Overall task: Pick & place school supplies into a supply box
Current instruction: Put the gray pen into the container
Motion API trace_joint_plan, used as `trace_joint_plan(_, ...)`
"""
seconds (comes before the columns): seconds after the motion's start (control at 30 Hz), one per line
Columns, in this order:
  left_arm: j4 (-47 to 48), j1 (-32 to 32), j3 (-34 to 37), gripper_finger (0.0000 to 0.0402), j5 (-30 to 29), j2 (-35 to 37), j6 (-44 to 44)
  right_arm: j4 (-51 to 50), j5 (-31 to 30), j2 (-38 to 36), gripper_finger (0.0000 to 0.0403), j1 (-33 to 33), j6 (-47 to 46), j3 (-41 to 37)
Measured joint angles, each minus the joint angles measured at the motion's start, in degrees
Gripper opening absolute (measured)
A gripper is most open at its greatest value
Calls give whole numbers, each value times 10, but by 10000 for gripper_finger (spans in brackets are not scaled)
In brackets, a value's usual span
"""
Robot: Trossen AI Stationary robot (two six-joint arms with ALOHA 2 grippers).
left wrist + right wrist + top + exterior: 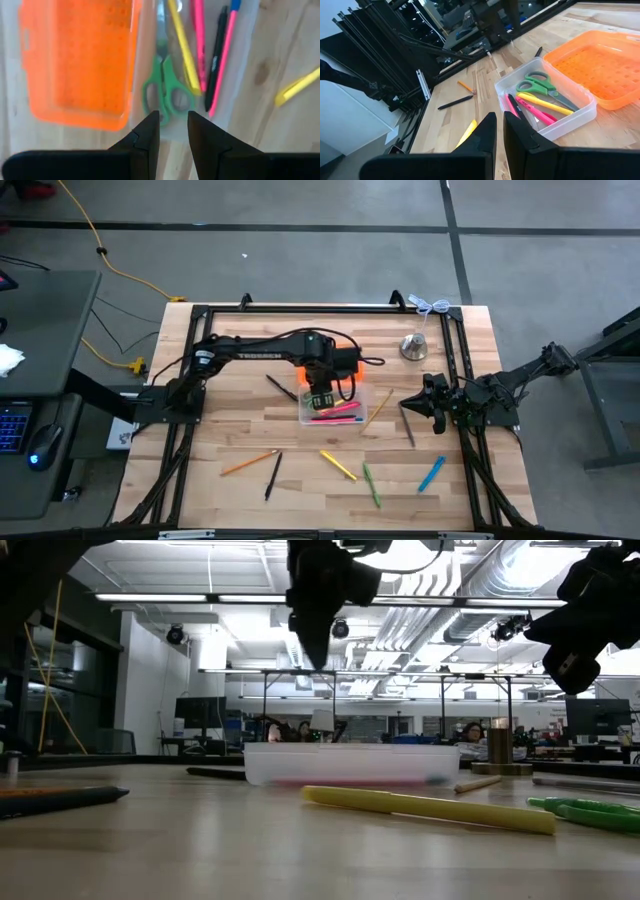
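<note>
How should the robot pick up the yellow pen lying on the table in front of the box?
Grab the yellow pen around its middle, coming straight down from above. It lies flat on the bare table, slanted, apart from the green ones beside it, so the fingers should probably close across its thin body, turned crosswise to its slant. The left tool above the supply box looks closest.

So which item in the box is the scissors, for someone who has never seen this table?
Find the clear supply box with its orange lid folded open at mid-table, under the left pincer. The scissors lie inside, next to the lid. They alone have green loop handles; the neighbours are straight yellow, pink and black pens.
</note>
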State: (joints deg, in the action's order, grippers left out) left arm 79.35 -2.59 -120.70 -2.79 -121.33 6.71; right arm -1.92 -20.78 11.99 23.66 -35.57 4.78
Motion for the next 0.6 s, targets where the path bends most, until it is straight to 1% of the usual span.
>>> trace_joint_plan(0.17, -8, 4, 0, 129, -5, 18, 1, 0, 3, 0, 12, 0, 0, 0)
trace_joint_plan(0.4, -29, 5, 0, 129, -27, 70, -1, -1, 3, 0, 12, 0, 0, 0)
trace_joint_plan(0.6, -32, 5, 0, 129, -42, 109, -2, -2, 17, 0, 12, 0, 0, 0)
